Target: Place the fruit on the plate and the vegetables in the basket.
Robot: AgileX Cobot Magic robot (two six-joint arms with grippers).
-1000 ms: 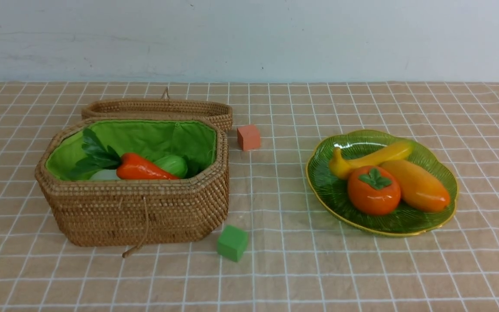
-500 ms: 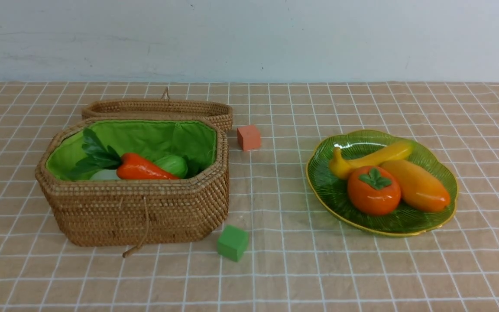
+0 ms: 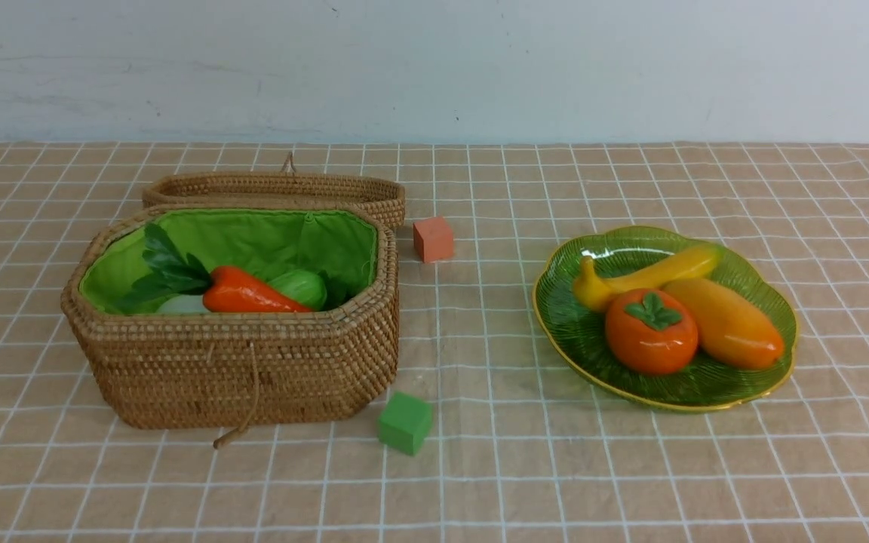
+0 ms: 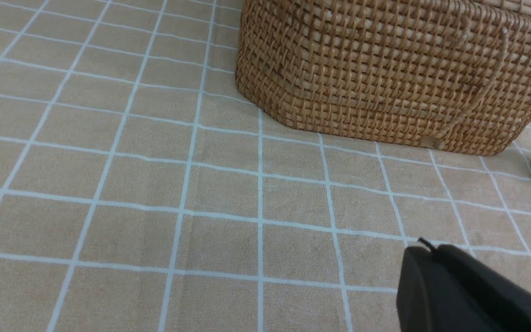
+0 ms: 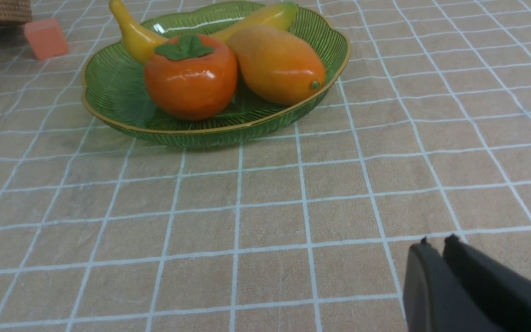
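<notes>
Sorting looks done: 3 fruit (image 3: pixel 661 313) on the plate (image 3: pixel 566 324), vegetables (image 3: pixel 250 294) in the basket (image 3: pixel 238 369). Both fingers closed, empty; you hold still.

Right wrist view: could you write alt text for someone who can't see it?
A green glass plate on a checked tablecloth holds a banana, a persimmon and a mango. The empty right gripper shows in the corner.

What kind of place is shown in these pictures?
Probably a staged tabletop for robot sorting practice, not a real kitchen: a checked tablecloth against a bare wall, toy fruit on a green plate, and loose foam cubes.
</notes>
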